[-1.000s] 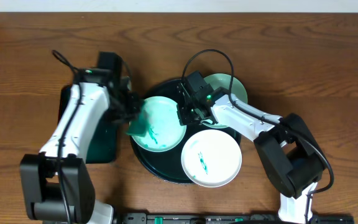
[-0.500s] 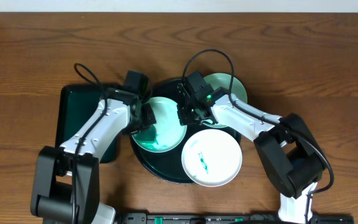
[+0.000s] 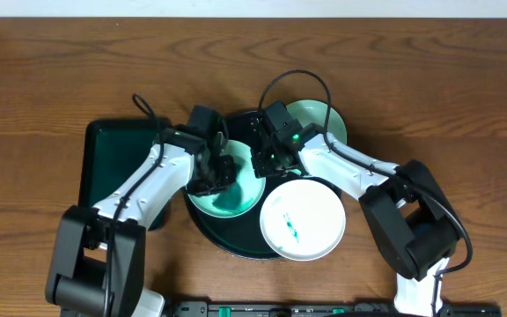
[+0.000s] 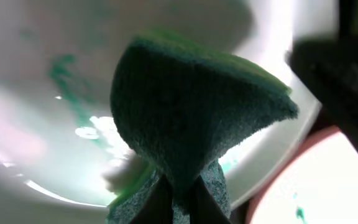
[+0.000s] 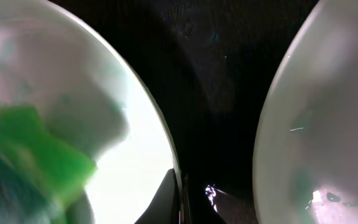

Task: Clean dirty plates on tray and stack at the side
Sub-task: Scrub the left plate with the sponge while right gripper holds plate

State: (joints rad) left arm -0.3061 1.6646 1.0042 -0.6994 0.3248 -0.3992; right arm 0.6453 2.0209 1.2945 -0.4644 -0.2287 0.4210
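We see the tray (image 3: 209,227) on the bench (image 3: 429,79) with three plates on it. The left plate (image 3: 233,201), pale teal, lies on the tray's left half. The back plate (image 3: 324,123) sits at the far right and juts past the rim. The front plate (image 3: 311,216), white with a teal smear left of its middle, sits nearest the robot and also overhangs the rim.

The left end effector (image 3: 218,176) hangs over the left plate. In the left wrist view its fingers (image 4: 160,204) are pressed together on a sponge (image 4: 191,106) with a dark green scouring face and a bright green back, pinched at its lower end. The sponge is close above the plate's hollow; we cannot tell whether it touches. Teal smears (image 4: 67,81) show on the plate beside it.

The right end effector (image 3: 262,163) is at the left plate's right edge. In the right wrist view its fingers (image 5: 166,193) pinch that plate's rim, one on each side. The sponge shows as a green blur inside the plate, and bare black tray separates this plate from another plate (image 5: 316,124) at the right; we cannot tell which one.

A dark green tray (image 3: 104,167) lies on the bench just left of the black one, partly under the left arm.
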